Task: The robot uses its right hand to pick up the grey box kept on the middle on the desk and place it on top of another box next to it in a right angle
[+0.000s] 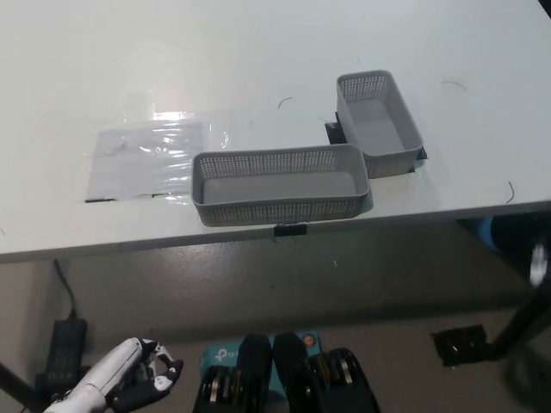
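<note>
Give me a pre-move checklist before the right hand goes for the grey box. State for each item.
1. Grey box in the middle of the desk in view, upright, nothing seen inside: ok.
2. Second grey box beside it, lying at a right angle, open top unobstructed: ok.
3. Boxes apart enough to lift one cleanly: cannot tell, their corners meet or overlap in this view.
4. Right hand in view and ready: not ok, only a dark blur shows at the right edge.
5. Left hand out of the way: ok, low at lower left, below the desk edge.
6. Clear plastic sheet away from the boxes: not ok, it reaches the left end of the middle one.
</note>
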